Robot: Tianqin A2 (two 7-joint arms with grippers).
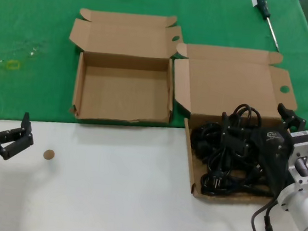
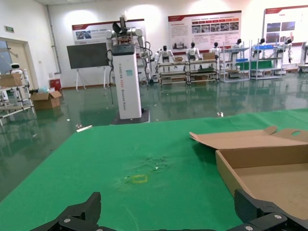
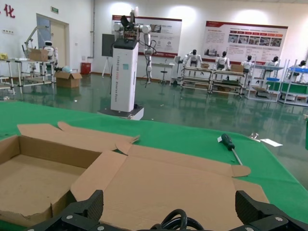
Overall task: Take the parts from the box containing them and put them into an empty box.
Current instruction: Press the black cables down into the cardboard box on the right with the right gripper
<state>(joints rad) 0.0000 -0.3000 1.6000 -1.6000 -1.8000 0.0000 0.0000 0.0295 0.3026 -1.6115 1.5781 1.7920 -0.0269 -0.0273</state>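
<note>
Currently right gripper (image 1: pixel 285 121), fingers spread, hovers over the parts (image 1: pixel 233 151); left gripper (image 1: pixel 17 134) parked, fingers released.

Large robotics lab or test hall. Glossy green floor (image 2: pixel 202 103), white walls with printed display posters (image 3: pixel 245 34). Humanoid robots (image 3: pixel 194 58) lined up at metal shelving racks (image 2: pixel 267 60) along far wall. Tall white robot pedestal (image 2: pixel 127 79) mid-hall. Dark display screen (image 2: pixel 87 55) on stand. Open cardboard cartons (image 3: pixel 68 79) by doorway. Work surface (image 2: pixel 96 178) draped in green cloth.
</note>
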